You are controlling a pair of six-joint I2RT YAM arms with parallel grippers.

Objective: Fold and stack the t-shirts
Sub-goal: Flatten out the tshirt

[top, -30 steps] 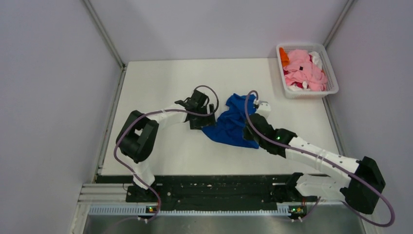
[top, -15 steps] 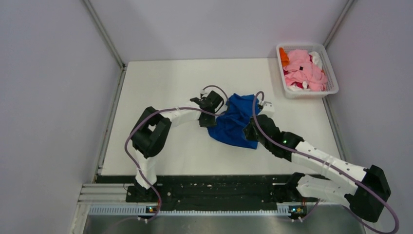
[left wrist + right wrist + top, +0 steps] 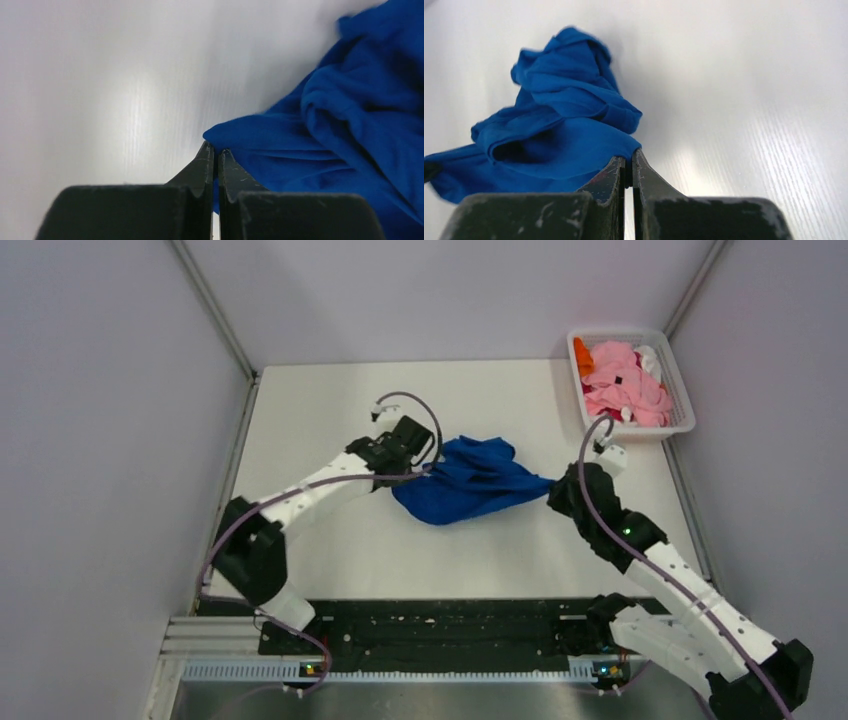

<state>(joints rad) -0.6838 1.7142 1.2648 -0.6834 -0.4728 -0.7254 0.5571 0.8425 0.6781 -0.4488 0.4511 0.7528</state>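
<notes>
The royal blue t-shirt (image 3: 468, 482) lay near the middle of the desk (image 3: 310, 420), somewhat toward its right edge. It was a soft, crumpled bundle drawn out sideways between the two arms. Its matte knit cloth was gathered in rounded rolls and deep creases, thick in the middle and tapering to a narrow tip at each end. The lower side sagged in a smooth curve onto the desk's white, faintly ribbed surface.

The left gripper (image 3: 214, 150) was clamped on the shirt's left tip. Its two black, scuffed, wedge-shaped fingers were pressed together, with a thin strip of blue showing in the slit between them and a pointed fold of cloth just past their ends. The right gripper (image 3: 629, 157) pinched the opposite tip in the same way. Only a hairline gap showed between its worn fingers, and the hem of the shirt lay over and into them.

At the far right corner of the desk stood a white plastic lattice basket (image 3: 684, 412), rectangular with rounded corners. It was heaped with loosely bunched shirts: a pink t-shirt (image 3: 628, 390) filled most of it, an orange t-shirt (image 3: 583, 358) lay at its far left corner, a white t-shirt (image 3: 650, 360) was beside the pink, and bits of a red t-shirt (image 3: 606, 415) showed low at the near side.
</notes>
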